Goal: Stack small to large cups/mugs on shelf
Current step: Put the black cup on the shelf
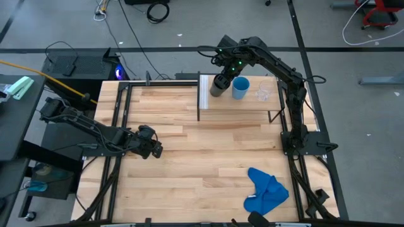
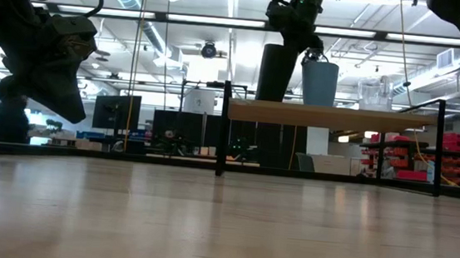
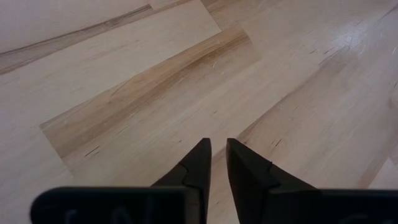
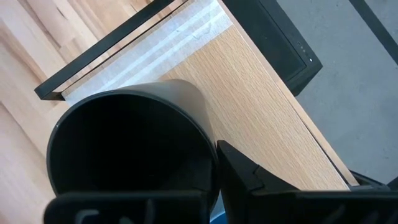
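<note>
The shelf (image 1: 237,101) stands at the far side of the wooden table (image 1: 202,183), with its white end panel toward the left. On it there are three cups in a row: the black cup (image 1: 218,85) nearest the white end, the light-blue cup (image 1: 240,87) just beside it, and the clear cup (image 1: 262,94) a little apart on the other side. The right gripper (image 1: 222,68) is over the black cup and its jaws are clamped on the rim, one finger (image 4: 249,180) outside the wall. In the low view the black cup (image 2: 276,73) stands upright, its long axis vertical and its mouth up; whether its base touches the board cannot be told. A blue cloth (image 1: 265,192) lies crumpled on the near right part of the table, well apart from the shelf. The left gripper (image 1: 154,149) waits low over the table's left side, its jaws almost together on nothing.
</note>
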Motion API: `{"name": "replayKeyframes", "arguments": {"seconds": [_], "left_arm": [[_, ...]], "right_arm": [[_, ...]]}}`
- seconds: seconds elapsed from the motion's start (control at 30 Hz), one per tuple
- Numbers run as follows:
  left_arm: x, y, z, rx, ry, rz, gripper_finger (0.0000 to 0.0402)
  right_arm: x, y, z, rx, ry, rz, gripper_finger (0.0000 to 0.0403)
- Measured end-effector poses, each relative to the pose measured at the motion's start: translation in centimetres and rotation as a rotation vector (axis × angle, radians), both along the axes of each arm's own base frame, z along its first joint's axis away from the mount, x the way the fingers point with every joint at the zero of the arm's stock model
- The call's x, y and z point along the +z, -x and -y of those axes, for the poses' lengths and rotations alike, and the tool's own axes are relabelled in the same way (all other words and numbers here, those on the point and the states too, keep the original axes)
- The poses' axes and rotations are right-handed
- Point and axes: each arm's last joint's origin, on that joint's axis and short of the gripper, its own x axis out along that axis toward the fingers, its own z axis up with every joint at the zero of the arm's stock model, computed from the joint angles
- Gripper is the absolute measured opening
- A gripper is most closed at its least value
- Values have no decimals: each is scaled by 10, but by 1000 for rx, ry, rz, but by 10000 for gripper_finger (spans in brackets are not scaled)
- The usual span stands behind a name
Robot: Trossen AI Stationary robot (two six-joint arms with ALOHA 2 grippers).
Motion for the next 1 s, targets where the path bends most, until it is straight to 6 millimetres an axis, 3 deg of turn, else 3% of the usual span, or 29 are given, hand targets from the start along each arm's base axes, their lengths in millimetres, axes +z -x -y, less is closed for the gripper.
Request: {"name": "replayKeyframes", "arguments": {"seconds": [1.0], "left_arm": [[0, 0, 0, 0, 0, 0, 54]], "right_arm": [[1, -1, 1, 1, 6, 15, 36]]}}
